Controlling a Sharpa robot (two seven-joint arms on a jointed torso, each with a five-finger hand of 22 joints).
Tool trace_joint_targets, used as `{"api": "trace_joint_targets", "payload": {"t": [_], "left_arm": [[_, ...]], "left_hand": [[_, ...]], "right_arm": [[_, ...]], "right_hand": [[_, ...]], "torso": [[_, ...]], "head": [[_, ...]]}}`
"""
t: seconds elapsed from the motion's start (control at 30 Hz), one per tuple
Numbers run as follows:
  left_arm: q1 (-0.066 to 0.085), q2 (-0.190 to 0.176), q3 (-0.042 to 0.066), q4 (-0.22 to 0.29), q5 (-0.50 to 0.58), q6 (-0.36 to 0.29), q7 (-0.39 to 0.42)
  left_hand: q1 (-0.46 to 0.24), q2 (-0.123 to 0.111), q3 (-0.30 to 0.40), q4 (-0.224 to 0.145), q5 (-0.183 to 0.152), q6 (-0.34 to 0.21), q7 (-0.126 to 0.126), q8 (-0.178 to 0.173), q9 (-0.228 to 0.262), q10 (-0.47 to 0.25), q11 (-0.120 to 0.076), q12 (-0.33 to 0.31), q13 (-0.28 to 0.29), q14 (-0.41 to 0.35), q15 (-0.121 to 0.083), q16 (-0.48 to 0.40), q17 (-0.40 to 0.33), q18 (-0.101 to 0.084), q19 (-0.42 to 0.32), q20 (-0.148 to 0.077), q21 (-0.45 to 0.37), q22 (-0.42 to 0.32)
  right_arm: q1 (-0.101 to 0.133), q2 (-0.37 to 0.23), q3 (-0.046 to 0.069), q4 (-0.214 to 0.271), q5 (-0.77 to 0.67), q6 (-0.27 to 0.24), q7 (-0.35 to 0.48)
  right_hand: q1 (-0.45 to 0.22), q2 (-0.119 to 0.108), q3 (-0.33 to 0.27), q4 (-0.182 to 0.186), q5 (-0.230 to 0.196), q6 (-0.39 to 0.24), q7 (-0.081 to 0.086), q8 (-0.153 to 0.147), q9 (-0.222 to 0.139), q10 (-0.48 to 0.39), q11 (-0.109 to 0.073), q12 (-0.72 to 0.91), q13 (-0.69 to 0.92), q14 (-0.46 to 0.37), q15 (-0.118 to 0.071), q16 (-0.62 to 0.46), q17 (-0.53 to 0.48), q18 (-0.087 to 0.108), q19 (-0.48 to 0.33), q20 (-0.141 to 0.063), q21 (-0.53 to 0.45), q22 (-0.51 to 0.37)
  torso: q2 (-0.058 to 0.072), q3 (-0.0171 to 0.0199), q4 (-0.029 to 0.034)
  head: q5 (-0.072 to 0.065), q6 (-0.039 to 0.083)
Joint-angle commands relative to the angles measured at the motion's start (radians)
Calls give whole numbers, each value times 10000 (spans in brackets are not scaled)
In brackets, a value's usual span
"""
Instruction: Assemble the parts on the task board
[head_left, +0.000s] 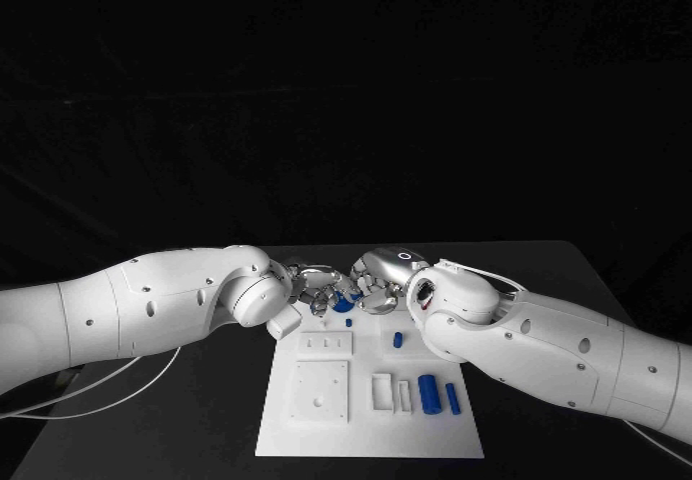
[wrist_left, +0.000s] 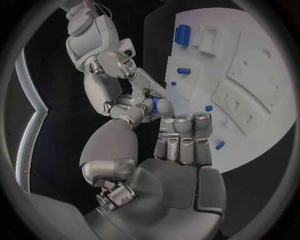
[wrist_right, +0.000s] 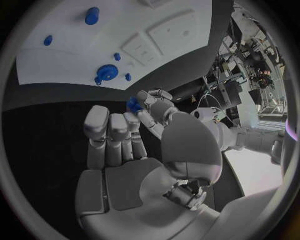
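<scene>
Both arms in from the sides, hands meeting fingertip-to-fingertip at centre. Left hand (head_left: 310, 285) w/ fingers curled in, fingertips touching right hand (head_left: 378, 290). Right hand's thumb & finger pinch a small blue part (wrist_right: 134, 104); other fingers upright, side by side.

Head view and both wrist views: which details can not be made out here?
- Head view: both hands, left hand and right hand, cover the task board's far edge.
- Left wrist view: the small blue part is mostly covered by fingers; its shape is unclear.
- Right wrist view: the blue gear's teeth are too small to count.
</scene>
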Motion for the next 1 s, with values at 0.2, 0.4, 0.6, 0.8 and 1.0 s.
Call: {"api": "trace_joint_targets", "payload": {"t": [0.2,0.4,0.6,0.8,1.0], "left_arm": [[27,67,35,5,123,180,374],[26,76,34,-29,56,204,329],[26,48,33,-57,-258,199,240],[26,10,31,-105,-1166,281,158],[26,-125,23,-176,-2451,304,91]], "left_hand": [[303,658,106,-303,-179,472,48,77,231,157,-10,21,-44,85,-152,79,23,13,-52,-1499,108,-63],[254,712,104,-333,-180,498,42,85,229,190,-15,23,-51,105,-156,91,26,14,-47,-1501,127,-80],[250,731,120,-397,-152,510,36,87,226,212,-19,22,-57,117,-161,98,28,20,-46,-1506,142,-94],[208,725,127,-502,-52,566,24,107,226,279,-26,30,-66,152,-164,127,40,26,-42,-1510,174,-120],[192,675,140,-553,-91,621,13,113,224,364,-32,12,-95,188,-160,156,53,32,-33,-1514,193,-149]], "right_arm": [[-23,-24,-38,-113,76,-167,71],[-23,-82,-53,-198,96,-385,83],[-24,-307,-53,-299,314,-466,412],[-23,-748,-53,-633,350,-830,611],[-19,-1232,-48,-1016,797,-1621,1081]], "right_hand": [[-270,-833,-65,403,67,-57,490,-254,-104,-113,75,-213,-96,21,52,-125,-34,1171,-19,-1,-141,-60],[-449,-1253,-340,740,13,-646,703,-605,-264,-271,276,-394,-224,6,244,-208,-67,1171,-78,-5,-258,-105],[-557,-1464,-951,875,621,-1052,858,-810,-352,-407,427,-508,-386,-55,385,-313,-94,1171,-203,33,-383,-118],[-553,-1446,-1118,923,711,-1159,889,-860,-374,-473,458,-525,-439,-103,420,-367,-106,1171,-265,59,-445,-124],[-424,-1409,-1081,962,746,-1106,877,-825,-363,-480,449,-532,-493,-120,413,-417,-124,1171,-298,81,-503,-142]], "torso": [[7,-5,-11],[0,-3,-9],[6,-2,12],[-6,5,-8],[-5,12,-4]], "head": [[-13,12],[-18,1],[11,-10],[81,-4],[161,-26]]}}
